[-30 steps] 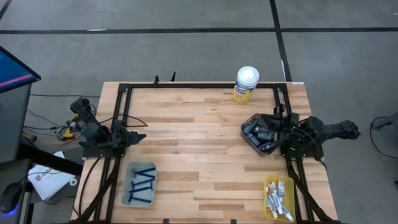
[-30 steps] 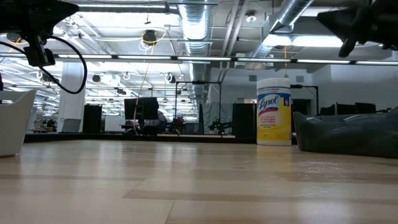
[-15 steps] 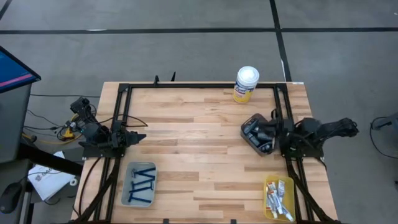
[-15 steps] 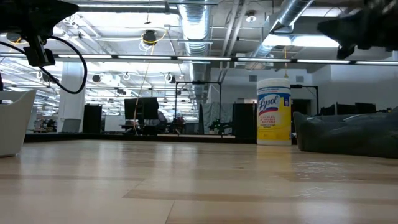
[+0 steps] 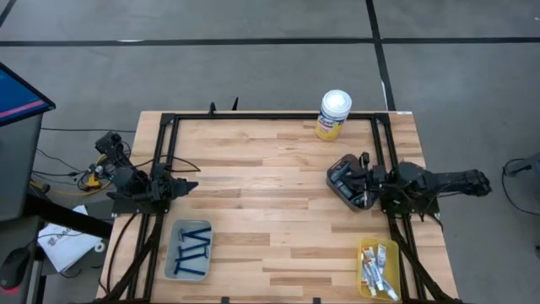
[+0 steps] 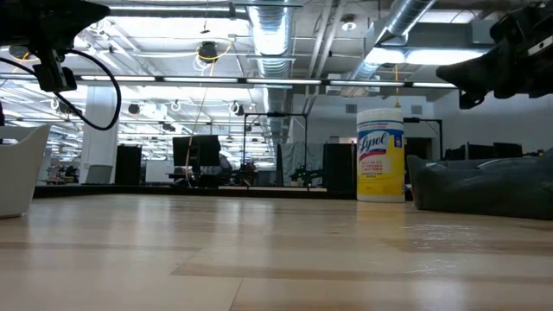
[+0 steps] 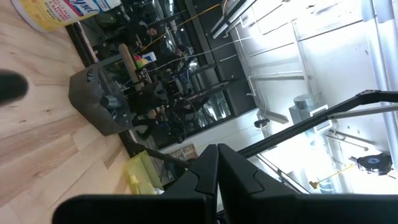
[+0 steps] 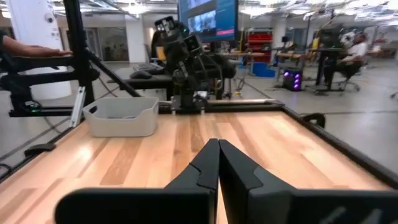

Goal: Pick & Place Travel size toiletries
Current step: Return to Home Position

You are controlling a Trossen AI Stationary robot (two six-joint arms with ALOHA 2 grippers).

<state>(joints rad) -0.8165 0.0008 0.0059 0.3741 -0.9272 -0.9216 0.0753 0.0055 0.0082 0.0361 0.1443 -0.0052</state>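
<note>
High view, grey tray [image 5: 191, 224]: blue razors [image 5: 194, 249].
Dark tray [image 5: 332, 177]: oval containers [image 5: 348, 179].
Yellow tray [image 5: 361, 270]: white tubes [image 5: 378, 266].
Left pincer [image 7: 216, 148], right pincer [image 8: 218, 144]: closed.

The pale wooden counter [image 6: 259, 259] fills the lower half of the view. Toward its far side stands a yellow canister [image 6: 380, 155] (upright, label facing the camera), with a dark tray [image 6: 484, 186] just beside it on the right. A pale tray [image 6: 19, 168] shows at the left edge. Overhead, the left arm [image 6: 52, 17] and the right arm [image 6: 510, 56] hang in the upper corners.
</note>
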